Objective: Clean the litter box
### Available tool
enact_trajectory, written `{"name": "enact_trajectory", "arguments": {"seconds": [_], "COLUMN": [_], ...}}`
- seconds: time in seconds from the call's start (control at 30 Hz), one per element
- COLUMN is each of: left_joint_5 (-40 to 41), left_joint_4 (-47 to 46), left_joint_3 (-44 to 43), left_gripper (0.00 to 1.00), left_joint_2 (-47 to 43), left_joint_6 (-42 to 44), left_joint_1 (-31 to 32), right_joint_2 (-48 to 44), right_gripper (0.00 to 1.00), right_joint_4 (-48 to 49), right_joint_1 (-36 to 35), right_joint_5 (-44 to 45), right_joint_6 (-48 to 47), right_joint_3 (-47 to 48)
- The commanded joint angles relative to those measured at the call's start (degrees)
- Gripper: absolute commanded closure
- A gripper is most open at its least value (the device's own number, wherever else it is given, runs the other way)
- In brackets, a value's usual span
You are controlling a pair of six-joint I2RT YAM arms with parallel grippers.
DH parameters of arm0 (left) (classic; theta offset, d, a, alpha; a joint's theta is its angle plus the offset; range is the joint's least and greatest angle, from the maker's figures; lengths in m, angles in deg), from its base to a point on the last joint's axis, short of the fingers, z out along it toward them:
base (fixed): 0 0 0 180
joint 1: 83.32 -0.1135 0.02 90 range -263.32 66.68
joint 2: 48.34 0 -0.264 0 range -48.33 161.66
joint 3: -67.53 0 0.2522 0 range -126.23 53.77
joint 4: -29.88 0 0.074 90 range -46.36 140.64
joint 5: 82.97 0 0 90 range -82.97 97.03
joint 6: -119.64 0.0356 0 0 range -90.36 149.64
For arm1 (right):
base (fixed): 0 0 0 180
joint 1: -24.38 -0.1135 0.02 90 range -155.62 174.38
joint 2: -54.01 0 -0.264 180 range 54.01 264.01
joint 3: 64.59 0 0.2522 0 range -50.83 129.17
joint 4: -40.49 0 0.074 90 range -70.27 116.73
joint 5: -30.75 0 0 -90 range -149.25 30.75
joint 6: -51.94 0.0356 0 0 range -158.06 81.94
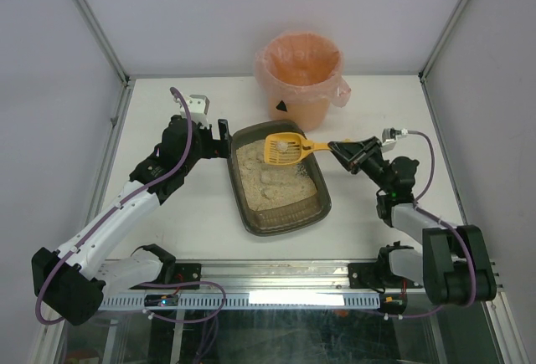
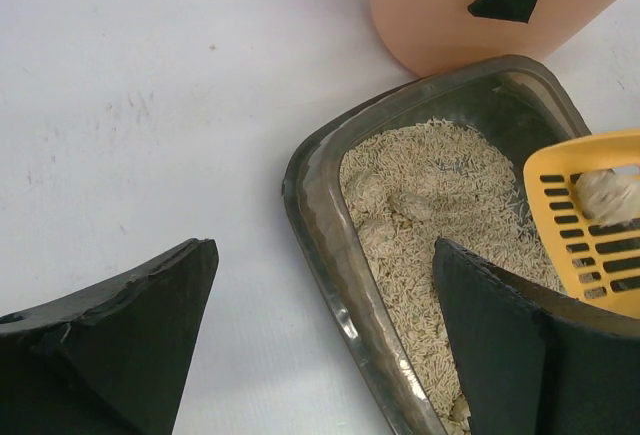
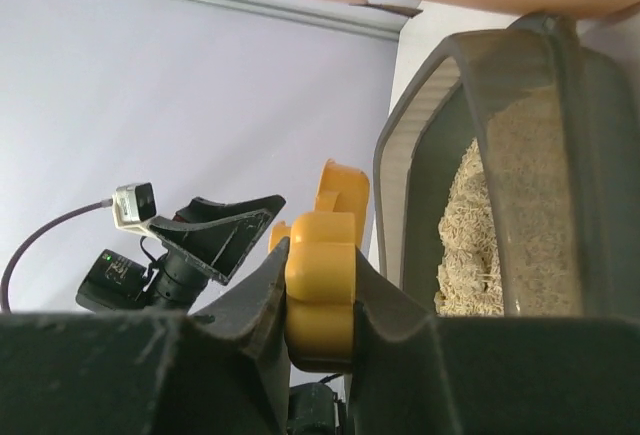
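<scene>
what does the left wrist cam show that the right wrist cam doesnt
Only the left wrist view: the scoop's slotted head carrying a pale clump, more clumps in the litter, and the left gripper open, one finger either side of the litter box's rim. Only the right wrist view: the right gripper shut on the scoop's yellow handle, with the other arm's wrist camera beyond. Both: part of the scoop, the litter box, its beige litter and the orange bucket.
</scene>
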Motion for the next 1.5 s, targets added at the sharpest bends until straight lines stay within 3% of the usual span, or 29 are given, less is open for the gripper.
{"name": "enact_trajectory", "arguments": {"seconds": [0.0,0.13,0.4,0.6,0.87,1.2,1.47], "left_joint_5": [-0.62,-0.67,0.00,-1.12,-0.75,1.46,0.59], "left_joint_4": [-1.63,-1.65,-1.72,-1.91,-1.91,-1.87,-1.91], "left_joint_3": [-1.03,-0.65,-0.25,-0.85,-0.61,-0.37,-0.47], "left_gripper": [0.07,0.06,0.06,0.06,0.06,0.06,0.05], "left_joint_2": [0.20,-0.15,-0.92,0.43,0.36,-0.88,-1.08], "left_joint_6": [1.33,1.42,1.43,1.43,1.58,2.19,2.54], "left_joint_1": [-0.71,-0.72,-0.71,-0.71,-0.71,-0.73,-0.71], "right_joint_2": [-4.49,-3.32,-2.13,-4.95,-1.04,6.99,14.65], "right_gripper": [1.00,1.00,1.00,1.00,1.00,1.00,1.00], "right_joint_4": [-1.03,0.86,2.59,-8.08,-14.10,-20.26,-20.57], "right_joint_1": [3.14,-0.97,1.71,1.84,2.94,5.44,6.39], "right_joint_5": [0.83,-2.48,-4.54,-2.42,2.49,10.08,9.16], "right_joint_6": [-0.05,-1.61,2.96,3.65,5.79,-7.54,-19.64], "right_joint_3": [-0.04,3.05,6.46,14.74,26.33,42.26,52.02]}}
